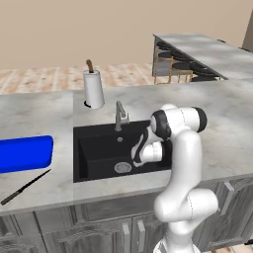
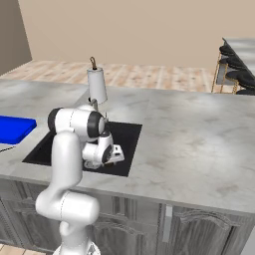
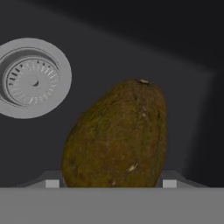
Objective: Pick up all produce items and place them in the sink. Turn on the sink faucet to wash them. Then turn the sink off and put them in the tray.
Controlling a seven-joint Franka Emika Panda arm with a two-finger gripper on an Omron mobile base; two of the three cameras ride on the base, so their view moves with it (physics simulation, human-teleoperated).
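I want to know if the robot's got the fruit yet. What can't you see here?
- Hand view: whether the tool grips or straddles the produce item; the bottom edge cuts off the contact.
- Left base view: the arm covers the right part of the sink.
- Same view: the tray runs off the left edge.

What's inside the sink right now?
In the black sink: the silver drain and a brownish-yellow produce item between the gripper fingertips, beside the drain. The arm covers the basin's right part.

gripper low, jaws spread
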